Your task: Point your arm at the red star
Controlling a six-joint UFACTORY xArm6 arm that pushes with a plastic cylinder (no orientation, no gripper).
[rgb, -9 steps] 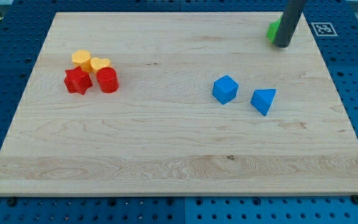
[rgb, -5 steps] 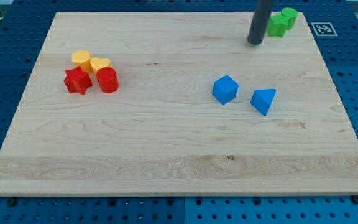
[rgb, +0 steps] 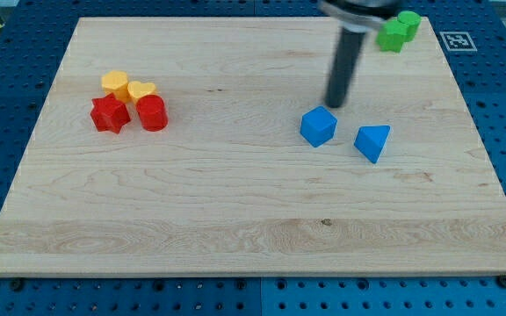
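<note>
Tip (rgb: 334, 104) of my rod, which has no jaws, sits just beside blue cube (rgb: 318, 126), at its 1 o'clock; red star (rgb: 110, 114) lies well apart at 9 o'clock.

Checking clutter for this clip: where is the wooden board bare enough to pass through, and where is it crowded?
Bare: the wooden board's whole bottom half, and the middle strip between the red star block and the blue cube block. Crowded: the red-and-yellow cluster at the view's left; my tip sits just above the blue cube, beside the blue pyramid block.
</note>
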